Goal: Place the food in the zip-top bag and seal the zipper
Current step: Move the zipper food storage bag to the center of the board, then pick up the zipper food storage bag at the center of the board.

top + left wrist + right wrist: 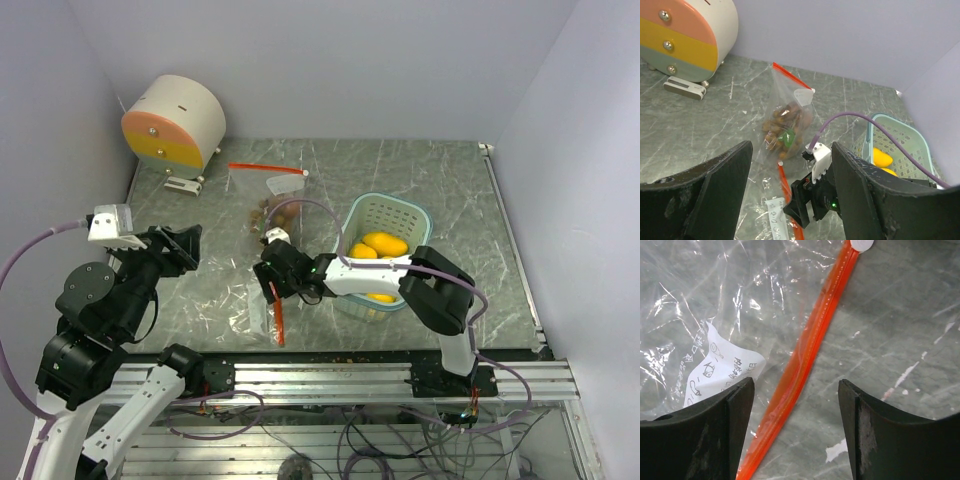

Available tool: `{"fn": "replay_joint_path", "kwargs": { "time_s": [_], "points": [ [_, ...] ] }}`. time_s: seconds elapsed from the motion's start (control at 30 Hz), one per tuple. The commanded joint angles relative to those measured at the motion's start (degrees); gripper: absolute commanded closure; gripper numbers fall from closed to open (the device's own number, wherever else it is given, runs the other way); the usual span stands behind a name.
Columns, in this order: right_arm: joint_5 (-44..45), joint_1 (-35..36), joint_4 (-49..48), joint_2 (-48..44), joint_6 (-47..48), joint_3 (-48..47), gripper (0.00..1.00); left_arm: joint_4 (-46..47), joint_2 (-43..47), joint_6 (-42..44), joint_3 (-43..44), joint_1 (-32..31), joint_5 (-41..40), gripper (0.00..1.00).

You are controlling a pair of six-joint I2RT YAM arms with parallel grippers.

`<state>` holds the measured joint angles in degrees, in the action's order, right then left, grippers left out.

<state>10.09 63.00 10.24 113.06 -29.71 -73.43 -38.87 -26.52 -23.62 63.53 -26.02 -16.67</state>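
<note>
A clear zip-top bag with a red zipper lies at the back and holds a bunch of small brown fruits, also seen in the left wrist view. A second clear bag with an orange zipper lies nearer. My right gripper is open and empty just above that zipper. Yellow-orange fruits lie in a pale teal basket. My left gripper is open and empty, off to the left. No reddish fruit shows.
A round pastel drawer unit stands at the back left. A white paper label lies inside the near bag. White walls close in the table on three sides. The right arm's purple cable arcs over the basket.
</note>
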Motion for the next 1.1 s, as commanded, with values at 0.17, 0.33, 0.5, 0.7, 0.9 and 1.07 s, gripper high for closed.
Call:
{"fn": "replay_joint_path", "kwargs": {
  "time_s": [0.17, 0.33, 0.5, 0.7, 0.9, 1.07],
  "points": [
    [-4.19, 0.02, -4.97, 2.11, -1.72, 2.18, 0.47, -0.62, 0.72, 0.41, -0.86, 0.36, -0.07, 0.25],
    [-4.37, 0.02, -5.87, 2.08, -1.49, 3.23, 0.71, -1.07, 1.33, 0.03, -1.20, 0.36, -0.27, 0.26],
    [-2.41, 0.04, -5.67, 0.25, -0.73, 4.01, 1.00, -1.60, 1.35, -0.18, -0.99, 0.36, -0.07, 0.26],
    [2.74, 0.11, -5.07, -8.63, 4.25, 6.24, 1.00, -1.72, 0.25, -1.12, -0.16, 0.36, 3.39, 0.30],
    [5.74, 0.88, -7.03, -22.94, 9.35, 11.83, 1.00, -1.55, -1.96, -5.15, -0.44, 0.31, 11.46, 0.37],
    [7.48, 1.11, -9.02, -30.69, 11.66, 15.32, 1.00, 0.54, -4.57, -10.55, -2.70, 0.36, 20.25, 0.42]
  ]
}}
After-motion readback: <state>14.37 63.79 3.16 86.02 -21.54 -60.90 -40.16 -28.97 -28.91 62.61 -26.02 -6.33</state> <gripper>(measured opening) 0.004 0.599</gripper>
